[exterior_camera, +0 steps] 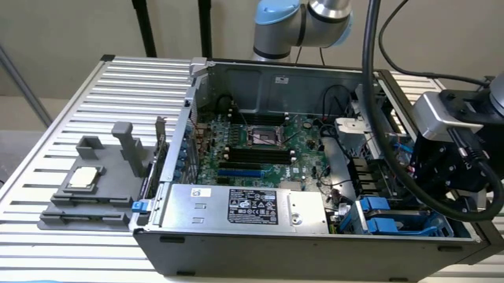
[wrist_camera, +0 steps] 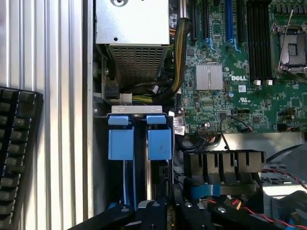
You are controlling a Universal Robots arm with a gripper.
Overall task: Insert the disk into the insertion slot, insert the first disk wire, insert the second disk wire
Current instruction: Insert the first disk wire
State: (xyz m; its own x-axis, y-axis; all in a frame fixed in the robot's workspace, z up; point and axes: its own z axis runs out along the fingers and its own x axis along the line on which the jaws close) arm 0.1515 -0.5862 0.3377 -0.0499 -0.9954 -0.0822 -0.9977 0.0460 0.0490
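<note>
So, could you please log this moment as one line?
gripper: over the slot | slot: blue tabs visible | case: open

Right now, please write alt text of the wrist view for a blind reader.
The insertion slot of an open computer case shows two bright blue tabs, beside a green motherboard and a silver power-supply box. A black keyboard lies on the slatted table.
</note>
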